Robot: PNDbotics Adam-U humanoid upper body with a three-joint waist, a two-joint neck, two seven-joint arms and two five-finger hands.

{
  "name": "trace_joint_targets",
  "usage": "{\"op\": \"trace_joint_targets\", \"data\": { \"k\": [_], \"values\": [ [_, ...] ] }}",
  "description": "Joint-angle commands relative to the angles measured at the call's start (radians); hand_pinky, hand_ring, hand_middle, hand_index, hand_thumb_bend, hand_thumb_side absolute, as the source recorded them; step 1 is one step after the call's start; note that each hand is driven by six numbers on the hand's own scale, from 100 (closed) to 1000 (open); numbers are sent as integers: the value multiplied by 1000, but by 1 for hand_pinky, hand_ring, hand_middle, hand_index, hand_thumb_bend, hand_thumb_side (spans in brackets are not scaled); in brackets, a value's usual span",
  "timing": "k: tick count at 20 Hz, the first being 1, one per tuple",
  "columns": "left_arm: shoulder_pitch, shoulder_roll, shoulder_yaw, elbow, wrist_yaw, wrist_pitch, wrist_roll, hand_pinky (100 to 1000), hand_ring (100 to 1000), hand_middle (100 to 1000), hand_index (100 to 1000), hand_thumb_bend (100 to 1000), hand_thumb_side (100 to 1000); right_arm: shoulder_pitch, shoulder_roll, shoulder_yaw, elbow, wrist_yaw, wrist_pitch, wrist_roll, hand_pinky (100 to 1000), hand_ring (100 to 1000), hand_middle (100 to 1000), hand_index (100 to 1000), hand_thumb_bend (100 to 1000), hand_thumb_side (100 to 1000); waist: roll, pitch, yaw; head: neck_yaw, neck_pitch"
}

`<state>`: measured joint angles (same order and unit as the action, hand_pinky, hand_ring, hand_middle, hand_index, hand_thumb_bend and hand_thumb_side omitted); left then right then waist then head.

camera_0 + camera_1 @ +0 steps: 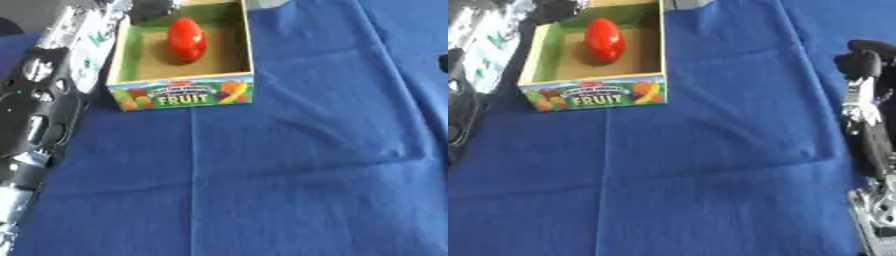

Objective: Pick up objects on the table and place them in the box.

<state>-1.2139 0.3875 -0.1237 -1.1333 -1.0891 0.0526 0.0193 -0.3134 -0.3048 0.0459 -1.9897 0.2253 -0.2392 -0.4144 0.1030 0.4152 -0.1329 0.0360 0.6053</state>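
Here we look down on a table covered by one blue cloth [289, 175], creased in a few folds. In the upper left of the frame stands one open cardboard box [248, 55], its front panel printed with pictures of fruit and the word FRUIT. Inside the box lies one red oval object [186, 39], smooth and glossy, resting on the brown floor toward the far side, near the green inner wall. We count no other loose objects on the cloth in either view. Our left arm [39, 115] runs along the left edge of the frame, black with silver parts, reaching up beside the box; its hand [153, 7] shows only as a dark shape at the top edge, just above the box's far left corner, and we cannot tell how its fingers are set. Our right hand [864, 62] appears at the right edge of the right eye view, a dark rounded shape well apart from the box, and there too we cannot tell whether the fingers are spread or curled.
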Motion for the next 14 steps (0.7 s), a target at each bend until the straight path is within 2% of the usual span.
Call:
{"op": "trace_joint_targets", "data": {
  "k": [1, 7, 8, 13, 14],
  "values": [
    [-10, 49, 29, -90, 48, -2, 42, 725, 828, 782, 931, 385, 1000, 7, -24, -13, -10, -17, -48, 2, 685, 646, 541, 699, 100, 668, -11, -36, 9, -6, 13],
    [52, 85, 53, -218, 126, -31, 119, 702, 809, 772, 932, 403, 998, 35, -22, -30, -10, -56, -126, 22, 685, 645, 540, 699, 100, 668, -16, -45, 29, -19, 24],
    [66, 94, 57, -239, 139, -33, 132, 659, 780, 758, 935, 410, 981, 38, -22, -35, -10, -62, -139, 23, 684, 644, 540, 698, 100, 663, -18, -47, 35, -29, 24],
    [175, 112, 127, -354, 210, -71, 203, 633, 766, 753, 938, 417, 975, 53, -22, -59, -10, -79, -169, 20, 683, 644, 540, 698, 100, 663, -24, -54, 66, -58, 30],
    [198, 110, 132, -377, 224, -71, 217, 571, 724, 724, 932, 407, 990, 52, -20, -61, -10, -81, -169, 20, 683, 644, 541, 699, 100, 663, -26, -54, 70, -59, 29]
  ]
}}
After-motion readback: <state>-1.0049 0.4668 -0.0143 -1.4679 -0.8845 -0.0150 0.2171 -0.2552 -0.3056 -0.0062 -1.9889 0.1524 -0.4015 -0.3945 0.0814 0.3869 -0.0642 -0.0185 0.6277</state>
